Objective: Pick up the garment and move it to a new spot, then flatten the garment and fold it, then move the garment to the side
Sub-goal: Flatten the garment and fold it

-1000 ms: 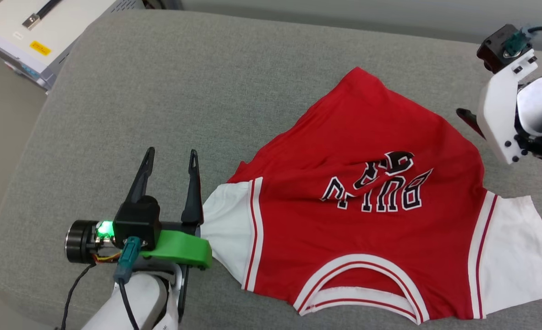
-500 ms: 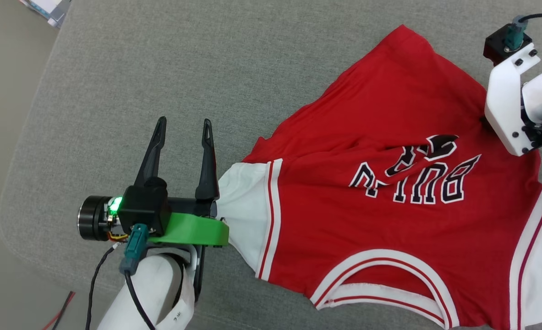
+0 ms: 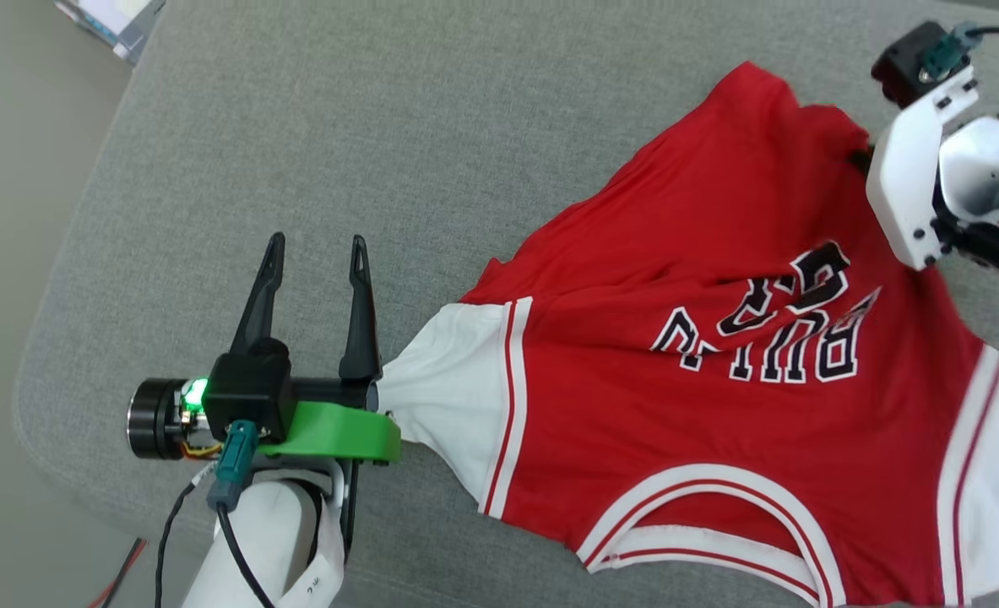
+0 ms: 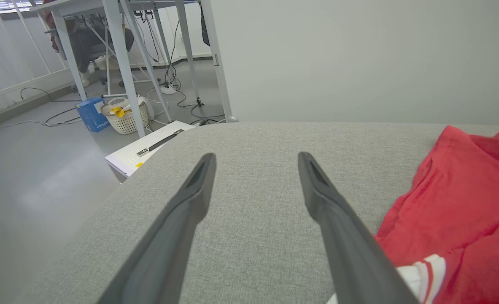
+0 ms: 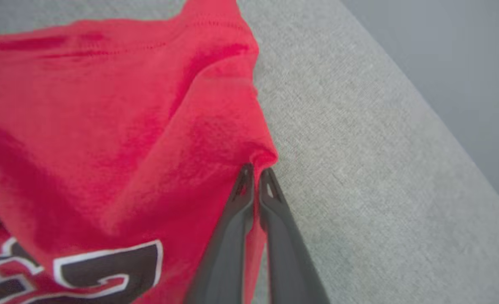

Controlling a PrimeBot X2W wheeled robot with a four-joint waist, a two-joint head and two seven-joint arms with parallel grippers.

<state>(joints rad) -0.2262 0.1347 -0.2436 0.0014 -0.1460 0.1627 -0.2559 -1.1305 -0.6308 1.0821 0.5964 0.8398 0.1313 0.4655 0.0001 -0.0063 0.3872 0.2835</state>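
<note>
The jersey (image 3: 719, 355) lies spread across the grey padded surface (image 3: 381, 127), well over toward the robot's right side, chest up, with its white-and-red collar trim (image 3: 702, 523) nearest the robot and its hem at the far end. The black, white-edged letters (image 3: 769, 329) read upside down from the head view and buckle across a fold in the red cloth. One white sleeve (image 3: 448, 397) stretches out to the left and narrows to a point; the other white sleeve runs off the right edge of the head view. The right hand (image 5: 257, 173) is closed, its two dark fingers pressed together on a pinch of red fabric at the jersey's far right edge, and the cloth rises into a small peak at the fingertips with creases running back from it. The left hand (image 3: 317, 245) stands open, fingers well apart and pointing away over bare surface with nothing between them; the sleeve's tip meets the base of that hand, just beside its green bracket (image 3: 339, 431). Beyond the surface's far left corner, a white box (image 4: 148, 147) sits on the floor, and farther off a basket (image 4: 127, 118) stands by the table legs (image 4: 118, 63).
</note>
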